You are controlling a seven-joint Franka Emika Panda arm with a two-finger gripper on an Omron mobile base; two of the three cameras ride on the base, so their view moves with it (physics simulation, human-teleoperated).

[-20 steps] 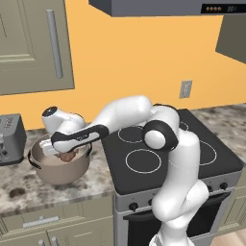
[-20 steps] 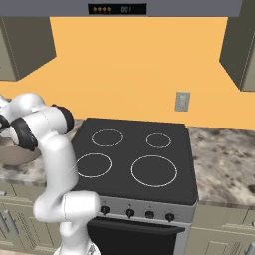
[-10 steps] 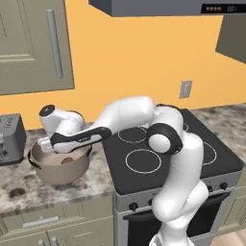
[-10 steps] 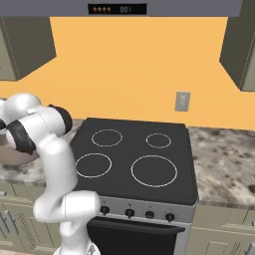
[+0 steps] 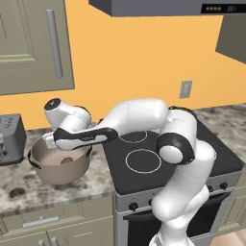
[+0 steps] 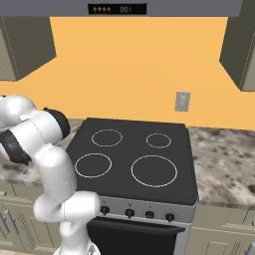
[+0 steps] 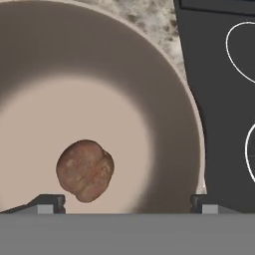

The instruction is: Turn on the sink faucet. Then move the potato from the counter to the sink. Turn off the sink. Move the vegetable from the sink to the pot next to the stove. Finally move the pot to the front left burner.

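Setting: a home kitchen. Black stove (image 6: 134, 162) at frame centre, range hood (image 6: 117, 8) along top, speckled stone counter (image 6: 224, 169) lower left, toaster (image 5: 10, 139) far left.

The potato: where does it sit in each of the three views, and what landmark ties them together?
Left base view: potato lies on the floor of the pot, left of the stove, under the hand.
Right base view: not in it.
Hand view: potato low and left of centre inside the pot.
Shared landmark: the black stove top.
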